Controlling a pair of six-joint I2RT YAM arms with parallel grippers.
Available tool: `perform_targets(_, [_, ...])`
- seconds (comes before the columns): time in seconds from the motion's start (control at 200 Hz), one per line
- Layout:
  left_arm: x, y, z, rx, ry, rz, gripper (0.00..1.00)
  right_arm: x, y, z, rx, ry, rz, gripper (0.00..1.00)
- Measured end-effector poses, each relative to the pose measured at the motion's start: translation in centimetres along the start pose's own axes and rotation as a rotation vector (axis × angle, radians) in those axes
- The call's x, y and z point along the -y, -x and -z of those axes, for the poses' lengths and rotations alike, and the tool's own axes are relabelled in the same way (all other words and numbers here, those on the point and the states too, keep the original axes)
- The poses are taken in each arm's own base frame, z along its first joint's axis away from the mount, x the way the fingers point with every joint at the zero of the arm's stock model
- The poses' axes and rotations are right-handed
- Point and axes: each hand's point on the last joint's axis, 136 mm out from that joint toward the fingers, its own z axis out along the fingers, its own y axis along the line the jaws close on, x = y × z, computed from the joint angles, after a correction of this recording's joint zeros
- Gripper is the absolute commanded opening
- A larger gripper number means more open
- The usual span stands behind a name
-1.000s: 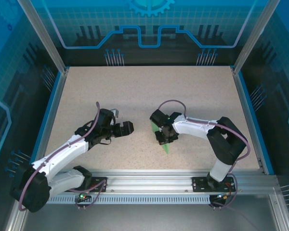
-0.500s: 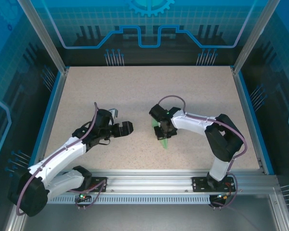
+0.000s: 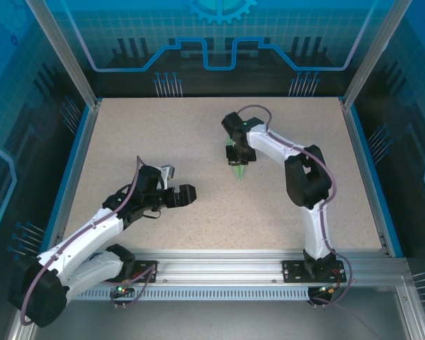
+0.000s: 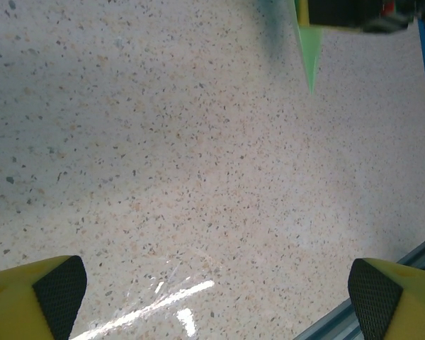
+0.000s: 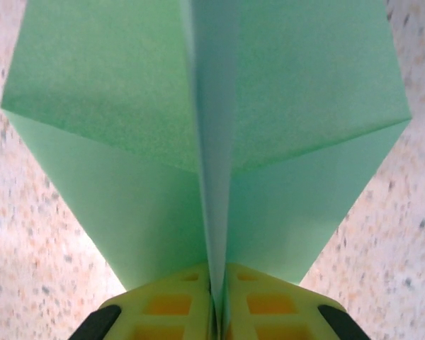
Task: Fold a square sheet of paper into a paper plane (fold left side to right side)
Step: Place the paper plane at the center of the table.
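Right tool pinched tight on the paper plane along its centre crease, at the far-middle of the table, pointed tip toward the near edge. Left tool jaws wide, well apart on the near left.

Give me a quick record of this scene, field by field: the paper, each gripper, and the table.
paper: paper plane, pale green, wings spread either side of a centre fold
right gripper: shut on the paper plane, pinching its centre fold
plane position: toward the far middle of the table, pointed tip facing the arm bases
left gripper: open, holding nothing, apart from the paper plane
table: speckled beige surface
plane touching table: cannot tell
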Motion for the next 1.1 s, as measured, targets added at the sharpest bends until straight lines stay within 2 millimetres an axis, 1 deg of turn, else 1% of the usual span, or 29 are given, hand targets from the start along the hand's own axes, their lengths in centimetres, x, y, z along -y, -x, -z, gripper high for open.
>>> perform_targets(0.1, [-0.2,-0.2,-0.1,-0.007,0.001,0.003,0.99,0.2,1.3,-0.6,-0.014,-0.013,-0.007,0.12])
perform_targets(0.195, [-0.1,-0.3,-0.1,-0.008,-0.001,0.003,0.99,0.3,1.6,-1.4,-0.037,-0.025,-0.009,0.13])
perform_targets(0.4, [-0.3,-0.5,-0.1,-0.015,0.003,0.007,0.99,0.7,1.1,-3.3,-0.088,-0.049,-0.011,0.13])
perform_targets(0.49, [-0.3,-0.6,-0.1,-0.019,0.006,0.008,0.99,0.8,0.9,-3.8,-0.098,-0.054,-0.011,0.13])
perform_targets(0.76, [-0.4,-0.9,0.5,-0.018,0.01,0.009,0.99,0.8,0.8,-4.1,-0.105,-0.057,-0.012,0.14])
perform_targets(1.1, [-0.6,-1.0,1.4,-0.003,0.022,0.008,0.99,0.8,0.9,-4.1,-0.104,-0.056,-0.012,0.16])
